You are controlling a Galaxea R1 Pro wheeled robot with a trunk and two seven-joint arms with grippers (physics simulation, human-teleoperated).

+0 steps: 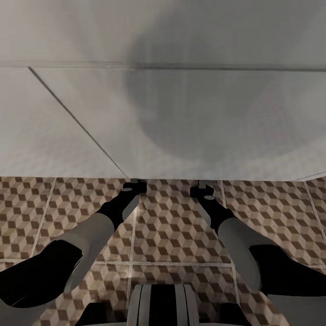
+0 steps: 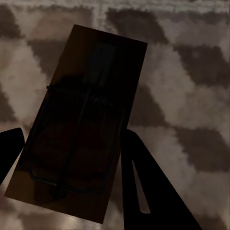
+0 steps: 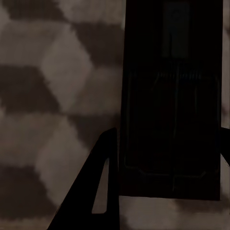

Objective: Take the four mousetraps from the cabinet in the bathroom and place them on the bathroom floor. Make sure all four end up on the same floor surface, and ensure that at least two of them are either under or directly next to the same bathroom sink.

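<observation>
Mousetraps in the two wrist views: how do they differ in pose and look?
The left gripper's mousetrap sits skewed between its fingers; the right gripper's mousetrap lies square with its fingers. The left one reads dark brown, its wire bars distinct; the right one is almost black, its wires faint. Both are flat boards held between gripper fingers above the cube-patterned bathroom floor.

head view: evenly lit, soft, with a broad round grey shadow on the pale wall (image 1: 190, 104) | both wrist views: dim and blurred, the left mousetrap (image 2: 81, 124) (image 3: 172, 100) dark brown, wire parts visible, the right one nearly black, wire parts barely legible | floor tiles (image 1: 172, 226) smeared, no glare
</observation>
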